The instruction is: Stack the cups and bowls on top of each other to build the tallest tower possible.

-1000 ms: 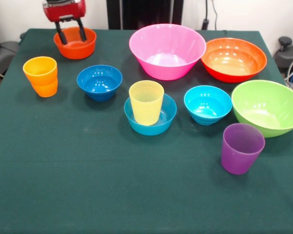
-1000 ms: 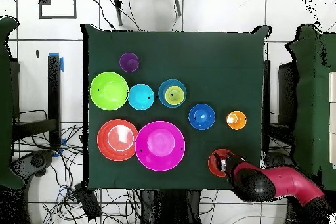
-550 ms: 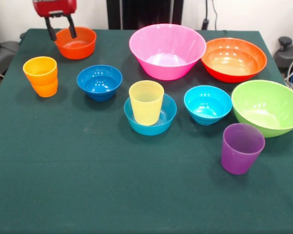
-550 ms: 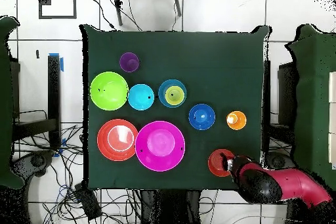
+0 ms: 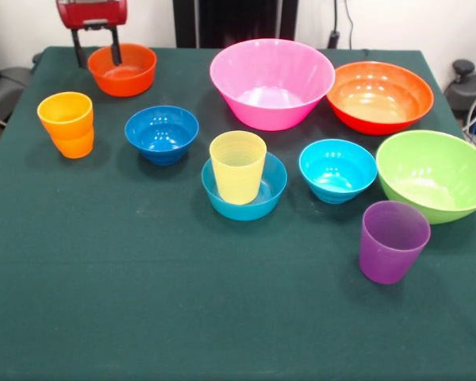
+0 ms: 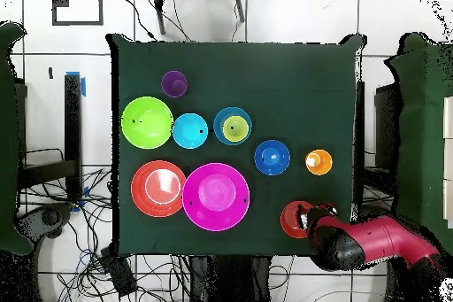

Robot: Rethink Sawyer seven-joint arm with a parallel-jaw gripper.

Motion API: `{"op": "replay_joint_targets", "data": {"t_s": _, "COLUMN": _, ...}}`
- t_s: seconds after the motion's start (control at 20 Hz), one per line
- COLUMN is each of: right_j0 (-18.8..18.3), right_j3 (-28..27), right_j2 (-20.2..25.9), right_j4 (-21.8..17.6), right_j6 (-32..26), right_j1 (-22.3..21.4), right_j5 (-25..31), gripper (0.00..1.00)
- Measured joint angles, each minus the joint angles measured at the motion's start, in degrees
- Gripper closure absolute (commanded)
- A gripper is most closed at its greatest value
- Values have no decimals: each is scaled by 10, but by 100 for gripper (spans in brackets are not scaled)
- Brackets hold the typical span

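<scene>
Front view first: I have the gripper (image 5: 96, 49) up at the far corner, its two black fingers (image 5: 114, 49) spread and empty, straddling the left rim of the small orange-red bowl (image 5: 124, 69). One finger hangs over the bowl's rim and the other just outside it. My worry is the glossy, sloped plastic: if I pinch the thin rim off-centre, the bowl may tip, skate across the green cloth of the counter (image 5: 182, 317), or pop out of the grip. The start of the tower sits mid-counter: the pale yellow cup (image 5: 238, 167), ribbed and tapered, upright in the mid-blue bowl (image 5: 246, 190). A light cup like that will likely topple if anything lands on it askew. The orange cup (image 5: 66, 125), dark blue bowl (image 5: 162, 132), cyan bowl (image 5: 338, 169), purple cup (image 5: 393, 240) and the large pink (image 5: 271, 82), orange-red (image 5: 379, 96) and lime (image 5: 435, 175) bowls stand separately.

Overhead view: the red arm (image 6: 380, 243) reaches in from the counter's edge to the small orange-red bowl (image 6: 295, 219), which lies close to that edge, so a nudge could send it off. From here I cannot judge the finger spread. The yellow cup (image 6: 234, 127) shows centred in its bowl.
</scene>
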Motion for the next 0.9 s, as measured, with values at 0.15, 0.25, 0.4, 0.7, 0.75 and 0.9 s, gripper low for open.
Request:
{"op": "replay_joint_targets", "data": {"t_s": 0.15, "right_j0": 12, "right_j3": -1, "right_j2": -9, "right_j4": -11, "right_j6": 0, "right_j1": 3, "right_j5": -8, "gripper": 0}}
{"op": "replay_joint_targets", "data": {"t_s": 0.25, "right_j0": 18, "right_j3": -3, "right_j2": -16, "right_j4": -17, "right_j6": 0, "right_j1": 7, "right_j5": -13, "gripper": 0}}
{"op": "replay_joint_targets", "data": {"t_s": 0.4, "right_j0": 23, "right_j3": -6, "right_j2": -24, "right_j4": -20, "right_j6": 0, "right_j1": 14, "right_j5": -17, "gripper": 0}}
{"op": "replay_joint_targets", "data": {"t_s": 0.7, "right_j0": 22, "right_j3": -14, "right_j2": -38, "right_j4": -20, "right_j6": 0, "right_j1": 30, "right_j5": -26, "gripper": 0}}
{"op": "replay_joint_targets", "data": {"t_s": 0.75, "right_j0": 22, "right_j3": -15, "right_j2": -39, "right_j4": -20, "right_j6": 0, "right_j1": 31, "right_j5": -28, "gripper": 0}}
{"op": "replay_joint_targets", "data": {"t_s": 0.9, "right_j0": 17, "right_j3": -17, "right_j2": -42, "right_j4": -20, "right_j6": 0, "right_j1": 32, "right_j5": -29, "gripper": 0}}
